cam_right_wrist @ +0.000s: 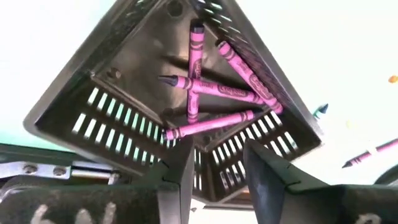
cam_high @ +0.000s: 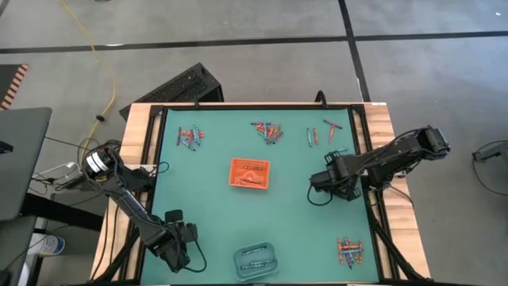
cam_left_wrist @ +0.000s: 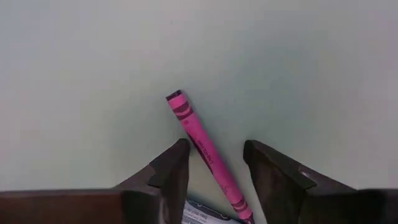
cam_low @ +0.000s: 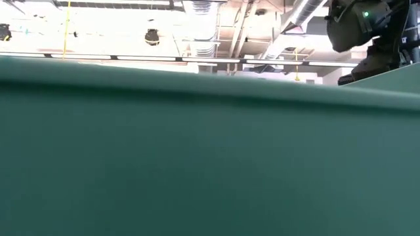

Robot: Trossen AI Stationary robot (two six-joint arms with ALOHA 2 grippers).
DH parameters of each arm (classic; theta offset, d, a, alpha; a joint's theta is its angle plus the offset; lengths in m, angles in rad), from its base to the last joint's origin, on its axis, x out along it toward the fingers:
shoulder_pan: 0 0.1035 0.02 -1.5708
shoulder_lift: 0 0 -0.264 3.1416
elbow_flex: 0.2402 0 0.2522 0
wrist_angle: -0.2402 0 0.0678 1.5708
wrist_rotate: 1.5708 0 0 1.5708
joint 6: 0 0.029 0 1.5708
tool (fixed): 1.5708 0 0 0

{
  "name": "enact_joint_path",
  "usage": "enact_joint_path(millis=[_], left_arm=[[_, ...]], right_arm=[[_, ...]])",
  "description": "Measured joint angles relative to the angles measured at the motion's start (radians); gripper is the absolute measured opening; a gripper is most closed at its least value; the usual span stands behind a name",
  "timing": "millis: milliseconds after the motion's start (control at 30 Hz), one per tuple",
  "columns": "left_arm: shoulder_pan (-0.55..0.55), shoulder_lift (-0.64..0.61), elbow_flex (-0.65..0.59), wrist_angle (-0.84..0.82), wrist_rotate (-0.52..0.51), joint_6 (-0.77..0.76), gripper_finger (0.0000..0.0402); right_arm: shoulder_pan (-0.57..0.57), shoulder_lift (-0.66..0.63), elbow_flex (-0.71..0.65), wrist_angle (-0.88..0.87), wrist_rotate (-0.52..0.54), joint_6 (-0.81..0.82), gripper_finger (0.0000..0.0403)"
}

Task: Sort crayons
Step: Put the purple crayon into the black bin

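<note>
Crayons: lay in small clusters on the green mat (cam_high: 214,214): one near the far left corner (cam_high: 189,137), one at the middle of the far edge (cam_high: 268,131), a few toward the far right corner (cam_high: 321,133), one near the near right corner (cam_high: 350,251).
Magenta crayon (cam_left_wrist: 202,149): lay flat on the mat near the near left corner, between the left fingers, touching neither.
Black tray (cam_right_wrist: 124,93): held four magenta crayons (cam_right_wrist: 214,93), crossed over each other.
Orange tray (cam_high: 250,173): sat mid-mat, with crayons inside.
Clear tray (cam_high: 257,260): sat at the middle of the near edge.
Left gripper (cam_left_wrist: 214,168): low over the mat, jaws apart around the magenta crayon.
Right gripper (cam_right_wrist: 217,163): over the black tray toward the right edge, jaws apart, empty.
</note>
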Motion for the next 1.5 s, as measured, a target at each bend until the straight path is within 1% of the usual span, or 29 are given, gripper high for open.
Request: enact_joint_path(millis=[67,267,333,567,733,867,1000,1233,1500], left_arm=[[0.006,-0.010,0.000,0.007,0.001,0.011,0.0120],[0.020,-0.020,-0.003,0.041,0.002,0.058,0.0028],[0.025,-0.021,-0.003,0.055,0.000,0.074,0.0010],[0.042,-0.021,-0.003,0.098,-0.014,0.100,0.0010],[0.063,-0.020,-0.002,0.193,-0.055,0.166,0.0003],[0.078,-0.020,-0.003,0.203,-0.059,0.203,0.0002],[0.083,-0.020,-0.003,0.200,-0.063,0.219,0.0001],[0.083,-0.020,0.008,0.225,-0.097,0.269,0.0000],[0.089,-0.020,0.095,0.207,-0.181,0.397,0.0000]], right_arm=[[0.000,0.000,0.020,-0.022,0.000,0.011,0.0132],[0.000,0.000,0.076,-0.059,0.004,0.030,0.0132],[0.000,0.000,0.094,-0.058,0.005,0.030,0.0132],[0.002,0.000,0.154,-0.071,0.031,0.030,0.0132],[0.002,0.000,0.200,-0.072,0.031,0.035,0.0132],[0.006,0.000,0.234,-0.066,0.030,0.058,0.0132],[0.040,0.000,0.268,-0.027,0.026,0.064,0.0132],[0.116,0.000,0.305,0.146,0.023,0.064,0.0132],[0.190,0.000,0.308,0.399,0.023,0.063,0.0132]])
